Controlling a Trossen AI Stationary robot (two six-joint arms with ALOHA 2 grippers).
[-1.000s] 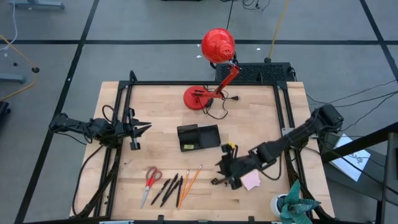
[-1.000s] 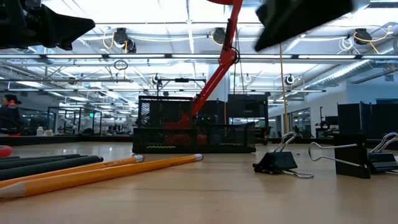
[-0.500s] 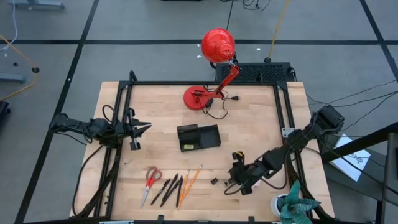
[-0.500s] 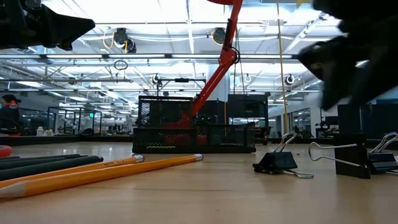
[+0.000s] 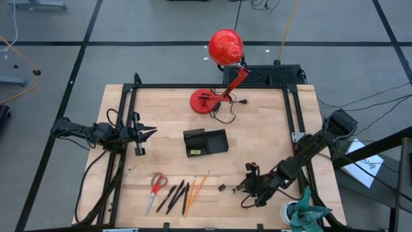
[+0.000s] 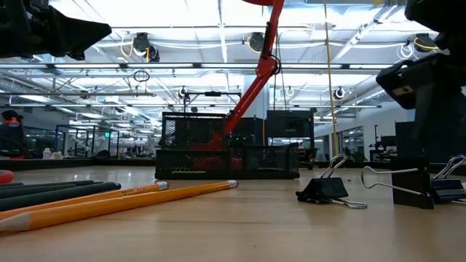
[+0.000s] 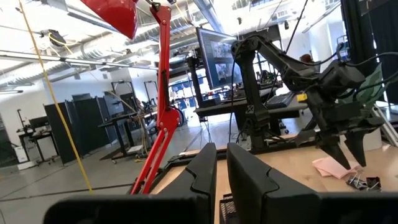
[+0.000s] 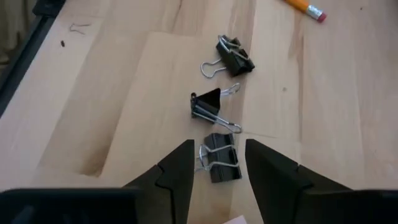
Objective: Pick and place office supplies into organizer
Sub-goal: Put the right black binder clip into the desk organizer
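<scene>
We are getting ready to pick up one of the three small black metal binder clips [image 8: 221, 165] on the wooden table [image 5: 270, 129]. They lie near the front edge, in front of and just slightly to the right of the small black mesh organizer tray [image 5: 205, 142]. Our right gripper [image 8: 216, 163] hangs just above the nearest clip with its fingers apart and nothing in them. That clip sits right between the two fingers, so we think we should go straight down and pinch its fat black body, not the thin wire loops, which could slip. The next clip [image 8: 209, 104] lies just beside it, so we must stay narrow and not bump it.

The pink sticky-note pad [image 7: 333, 166] is close by too. The orange pencils [image 5: 198, 185], black pens [image 5: 175, 195] and red-handled scissors [image 5: 156, 187] lie in front of the tray. The way back to the tray looks open.

Our left gripper [image 5: 149, 133] waits left of the tray, fingers nearly together, holding nothing.
</scene>
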